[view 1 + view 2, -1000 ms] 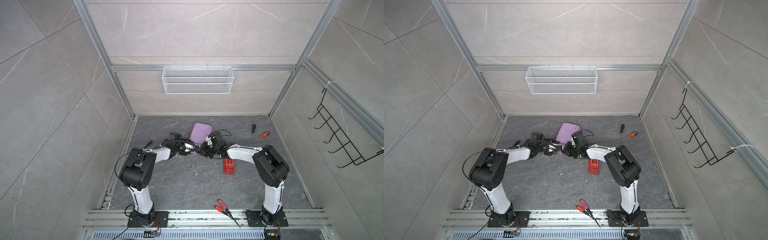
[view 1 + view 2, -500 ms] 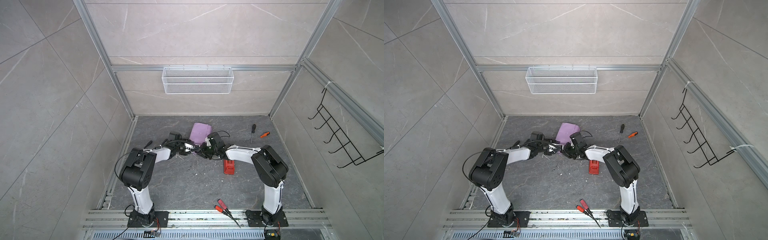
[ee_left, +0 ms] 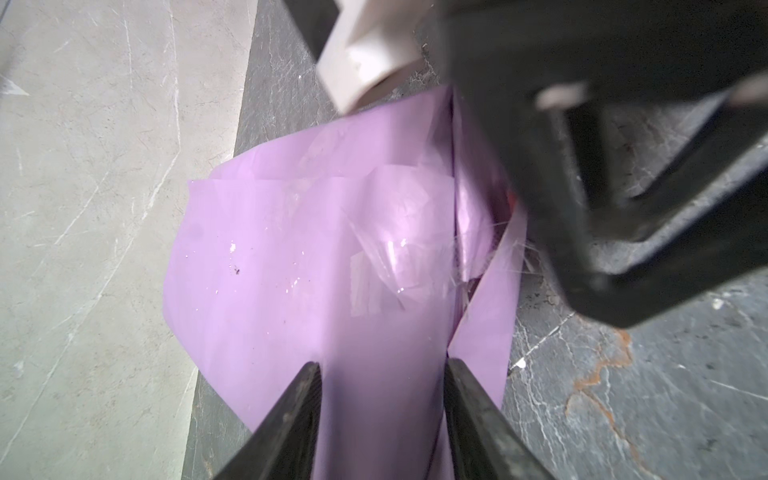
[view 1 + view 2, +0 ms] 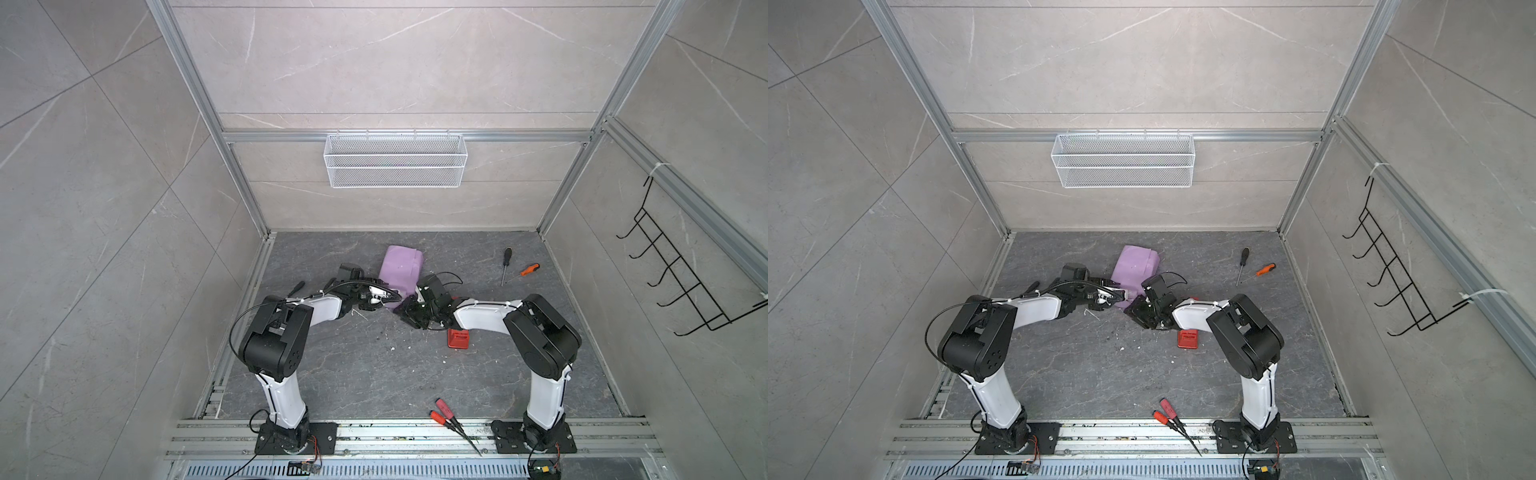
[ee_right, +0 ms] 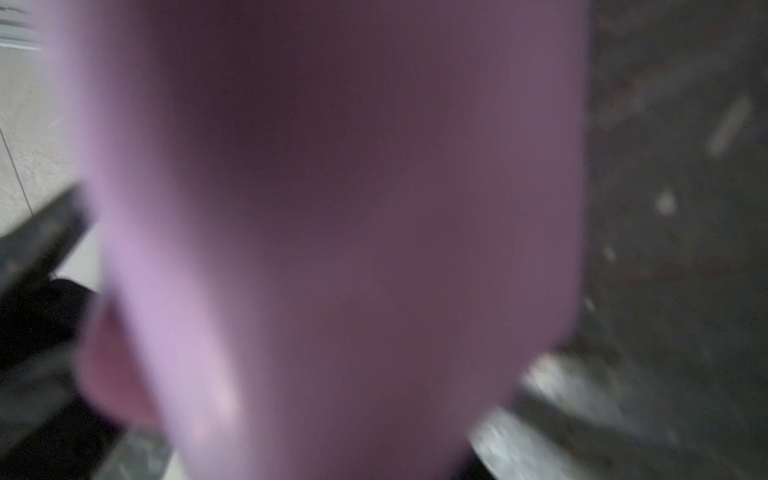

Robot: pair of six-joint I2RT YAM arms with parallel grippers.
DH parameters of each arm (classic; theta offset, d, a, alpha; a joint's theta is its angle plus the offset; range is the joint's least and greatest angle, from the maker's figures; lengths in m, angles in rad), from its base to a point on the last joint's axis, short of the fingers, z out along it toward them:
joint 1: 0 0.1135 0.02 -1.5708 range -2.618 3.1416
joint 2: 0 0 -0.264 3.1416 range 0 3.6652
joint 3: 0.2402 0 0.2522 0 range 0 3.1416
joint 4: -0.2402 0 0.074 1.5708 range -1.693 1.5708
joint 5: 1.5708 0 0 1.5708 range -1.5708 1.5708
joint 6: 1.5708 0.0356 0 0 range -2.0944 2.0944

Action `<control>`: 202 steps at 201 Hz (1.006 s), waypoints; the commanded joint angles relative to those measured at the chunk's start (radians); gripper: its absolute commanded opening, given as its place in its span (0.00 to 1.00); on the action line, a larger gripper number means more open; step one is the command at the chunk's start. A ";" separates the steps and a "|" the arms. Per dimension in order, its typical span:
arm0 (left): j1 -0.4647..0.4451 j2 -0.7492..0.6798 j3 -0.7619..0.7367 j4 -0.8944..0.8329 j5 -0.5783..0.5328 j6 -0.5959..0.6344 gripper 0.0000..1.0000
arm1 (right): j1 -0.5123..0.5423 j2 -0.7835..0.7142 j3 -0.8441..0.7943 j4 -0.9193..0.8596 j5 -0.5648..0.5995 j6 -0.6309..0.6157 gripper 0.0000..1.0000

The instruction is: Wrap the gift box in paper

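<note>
The lilac paper [image 4: 401, 268] [image 4: 1136, 268] lies folded into a bundle at the back middle of the floor. The gift box is hidden. Clear tape [image 3: 386, 257] shines on the paper's folds in the left wrist view. My left gripper [image 4: 392, 300] [image 3: 380, 370] is half open around the bundle's near end, one finger on each side of the paper [image 3: 311, 257]. My right gripper [image 4: 405, 318] [image 4: 1136, 311] sits low at the same end, facing the left one. Blurred paper [image 5: 332, 208] fills the right wrist view, and one finger [image 5: 582, 386] stands off to its side, so the jaws look open.
A red tape dispenser [image 4: 458, 338] sits partly under the right forearm. A black screwdriver [image 4: 505, 266] and an orange one [image 4: 530, 269] lie at the back right. Red-handled pliers [image 4: 446, 411] lie by the front rail. A wire basket [image 4: 395, 160] hangs on the back wall.
The right gripper's jaws have parted and it has shifted slightly at the near end of the paper. The left gripper keeps its hold and has not moved.
</note>
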 commanded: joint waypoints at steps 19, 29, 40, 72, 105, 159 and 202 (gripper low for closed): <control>-0.016 0.047 -0.026 -0.116 -0.029 -0.034 0.50 | 0.025 -0.211 -0.135 -0.031 0.040 0.002 0.44; -0.016 0.047 -0.025 -0.118 -0.027 -0.035 0.50 | 0.023 -0.248 -0.128 -0.059 0.036 -0.026 0.41; -0.017 0.047 -0.024 -0.120 -0.027 -0.034 0.50 | 0.023 -0.264 -0.102 -0.075 0.020 -0.055 0.26; -0.017 0.046 -0.023 -0.120 -0.027 -0.035 0.50 | 0.022 -0.193 -0.012 -0.035 0.028 -0.078 0.00; -0.019 0.043 -0.026 -0.121 -0.026 -0.033 0.51 | 0.016 -0.047 0.082 0.035 0.051 -0.109 0.00; -0.019 0.041 -0.023 -0.127 -0.025 -0.034 0.50 | -0.007 0.105 0.168 0.088 0.080 -0.127 0.00; -0.022 0.041 -0.023 -0.126 -0.025 -0.034 0.50 | -0.022 0.139 0.151 0.059 0.167 -0.147 0.00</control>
